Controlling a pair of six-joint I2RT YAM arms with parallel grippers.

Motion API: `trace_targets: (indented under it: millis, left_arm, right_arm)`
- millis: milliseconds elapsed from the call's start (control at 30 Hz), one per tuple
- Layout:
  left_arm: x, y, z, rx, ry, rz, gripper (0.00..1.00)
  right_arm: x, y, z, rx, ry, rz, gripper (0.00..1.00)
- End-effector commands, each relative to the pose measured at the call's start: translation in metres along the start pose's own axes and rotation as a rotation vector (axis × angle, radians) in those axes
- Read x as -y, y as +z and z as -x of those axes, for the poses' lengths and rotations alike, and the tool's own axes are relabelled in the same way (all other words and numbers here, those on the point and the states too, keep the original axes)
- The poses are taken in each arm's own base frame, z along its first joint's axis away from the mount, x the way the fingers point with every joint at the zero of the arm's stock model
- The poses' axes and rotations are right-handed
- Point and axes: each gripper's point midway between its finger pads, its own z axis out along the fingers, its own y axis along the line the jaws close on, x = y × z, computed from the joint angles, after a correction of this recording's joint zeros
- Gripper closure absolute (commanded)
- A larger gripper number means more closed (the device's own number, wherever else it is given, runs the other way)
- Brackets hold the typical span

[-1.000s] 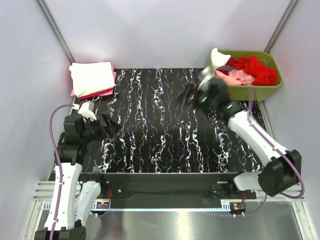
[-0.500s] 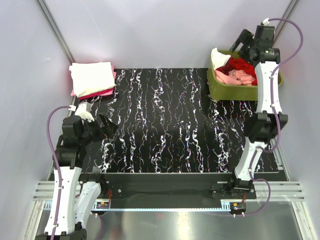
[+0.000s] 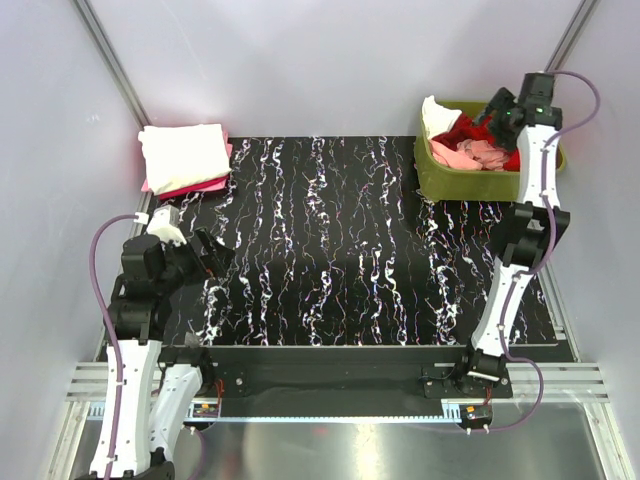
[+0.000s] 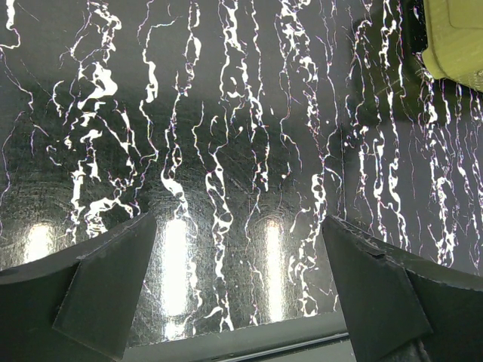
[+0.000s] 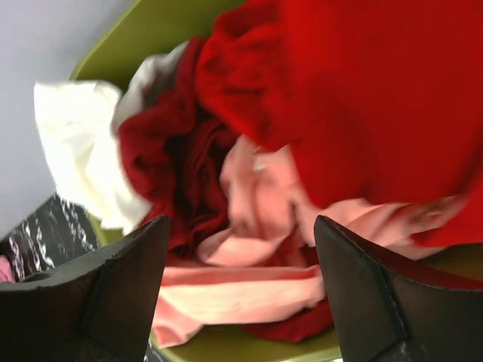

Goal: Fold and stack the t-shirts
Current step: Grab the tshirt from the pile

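We see the right gripper (image 3: 499, 110) hanging over the bin (image 3: 470, 186) at the far right corner of the mat (image 3: 330, 230), its fingers spread wide with nothing between them. The wrist view looks down between those fingers (image 5: 121, 286) onto the heap in the bin (image 5: 151, 23). The red shirt (image 5: 362, 98) lies crumpled at the far right of that view, beyond the right fingertip. A pink shirt (image 5: 256, 226) sits directly below the gap, a dark red shirt (image 5: 181, 166) lies left of centre, and a white shirt (image 5: 75, 143) hangs over the bin's left rim. We cannot tell whether the fingertips touch any cloth. From above, the red shirt (image 3: 470, 128) shows just beside the gripper, with the pink shirt (image 3: 470, 153) nearer us and the white shirt (image 3: 437, 115) at the bin's left corner. The left gripper (image 3: 215, 255) is well apart from all this, high over the near left of the mat, also spread wide and holding nothing; its wrist view shows only mat (image 4: 241, 151) between the fingers (image 4: 106, 286). A folded stack (image 3: 183, 155), white on top with pink and red edges beneath, sits at the far left corner.
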Motion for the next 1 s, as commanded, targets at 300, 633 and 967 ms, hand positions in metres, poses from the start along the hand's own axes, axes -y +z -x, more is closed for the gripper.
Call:
trace_targets:
  millis: [300,633,967]
  left_arm:
    - [0.001,0.002,0.013,0.044,0.018,0.004,0.01]
    - [-0.003,0.003,0.013,0.045,0.01,0.023,0.01]
    - [-0.005,-0.001,0.018,0.078,0.006,0.031,0.01]
  right_arm:
    - [0.046,0.001,0.05,0.122,0.041,-0.07,0.14]
    - [0.052,0.031,0.037,0.086,0.053,-0.052,0.6]
    - [-0.107,-0.08,0.045,0.158,-0.136,0.342,1.0]
